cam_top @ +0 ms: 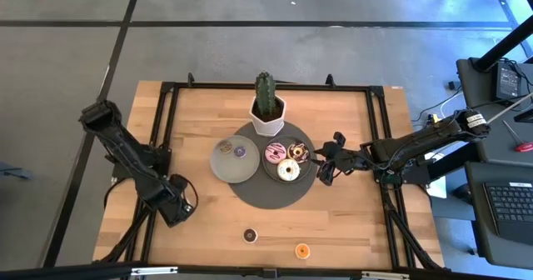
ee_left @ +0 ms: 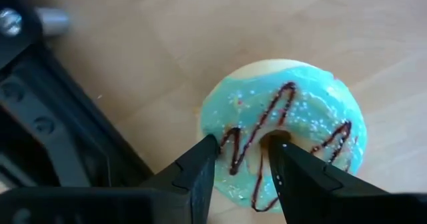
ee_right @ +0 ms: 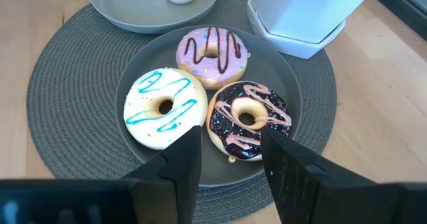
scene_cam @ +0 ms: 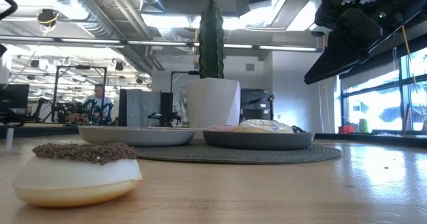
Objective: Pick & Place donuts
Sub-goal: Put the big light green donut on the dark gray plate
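A green-frosted donut (ee_left: 287,117) with dark drizzle lies on the bare wood near the table's left edge. My left gripper (ee_left: 243,147) is low over it and hides it in the high view (cam_top: 176,207). My right gripper (ee_right: 231,141) is open and empty. It hovers above the right rim of the right grey plate (ee_right: 280,71), also seen in the high view (cam_top: 325,163). That plate holds a pink donut (ee_right: 212,56), a white donut (ee_right: 163,107) and a dark donut (ee_right: 249,121). The left plate (cam_top: 235,162) holds tinier donuts. My left gripper is still open around the green donut, at one side of its ring (ee_left: 243,127). One finger (ee_left: 287,164) reaches into the hole and the other (ee_left: 197,167) stands at the outer rim. The fingers come from above, pointing straight down. The donut lies flat on the table.
Both plates sit on a round dark mat (ee_right: 67,104), with a cactus in a white pot (cam_top: 266,109) at its far edge. A tiny dark-topped donut (cam_top: 249,235) and a tiny orange one (cam_top: 301,250) lie near the table's near edge. A black frame (cam_top: 162,130) borders the table.
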